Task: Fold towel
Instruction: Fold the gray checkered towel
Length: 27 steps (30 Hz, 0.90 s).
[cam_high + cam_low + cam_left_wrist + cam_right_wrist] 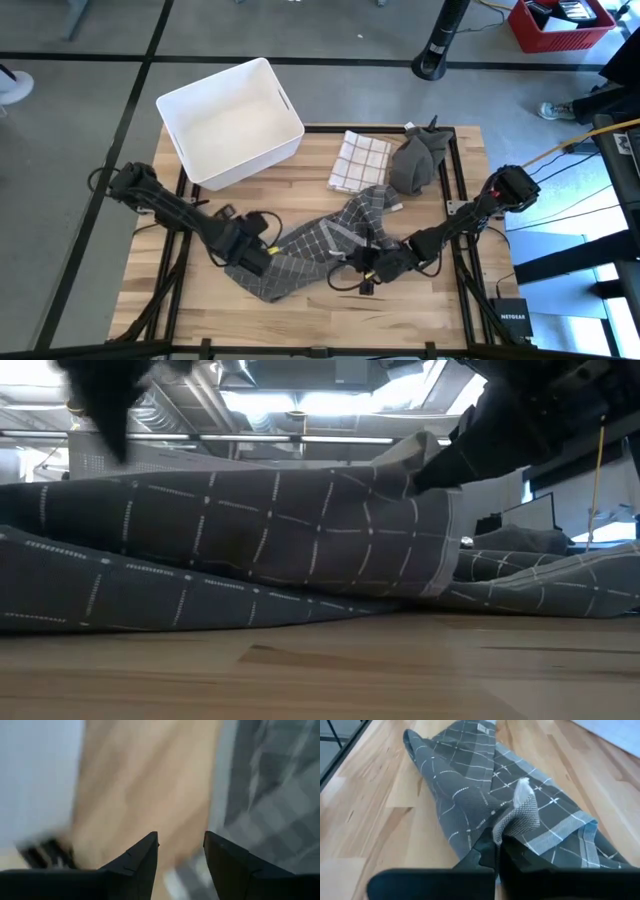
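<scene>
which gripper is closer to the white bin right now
Left. The left gripper sits at the grey towel's near-left end, just below the white bin. The right gripper, shut on the towel's edge, is farther off toward the table's right side.

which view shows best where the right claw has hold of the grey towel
The right wrist view: the right claw is shut on a raised fold of the grey towel, seen close. The high view shows that claw at the towel's near edge, small. The low view shows cloth and both claws, dark. The left wrist view shows the open left claw.
</scene>
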### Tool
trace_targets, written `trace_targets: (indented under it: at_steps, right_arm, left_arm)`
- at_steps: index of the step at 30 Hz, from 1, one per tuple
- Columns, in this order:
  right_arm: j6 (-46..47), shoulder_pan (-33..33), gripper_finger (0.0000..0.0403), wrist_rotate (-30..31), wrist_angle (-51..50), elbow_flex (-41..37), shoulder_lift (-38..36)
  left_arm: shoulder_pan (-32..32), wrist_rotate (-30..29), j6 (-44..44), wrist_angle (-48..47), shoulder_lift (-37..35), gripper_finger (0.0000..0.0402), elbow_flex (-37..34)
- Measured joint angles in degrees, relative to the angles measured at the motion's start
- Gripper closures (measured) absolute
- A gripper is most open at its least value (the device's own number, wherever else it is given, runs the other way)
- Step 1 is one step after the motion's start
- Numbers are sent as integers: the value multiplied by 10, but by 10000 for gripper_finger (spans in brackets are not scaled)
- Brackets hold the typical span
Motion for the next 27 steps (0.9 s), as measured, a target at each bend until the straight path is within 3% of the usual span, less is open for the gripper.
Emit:
trace_targets:
  at_steps: [3, 10, 22, 27]
  right_arm:
    - [0, 0, 399, 3, 0, 0, 0]
    - [12, 0, 399, 16, -1, 0, 8]
    - [13, -2, 399, 5, 1, 0, 38]
    - [13, -2, 399, 7, 3, 0, 38]
  left_arm:
    - [-1, 80, -18, 25, 0, 249, -60]
    - [5, 159, 10, 106, -11, 249, -143]
    - [37, 212, -20, 231, -130, 249, -306]
    - [47, 223, -26, 296, -140, 249, -364]
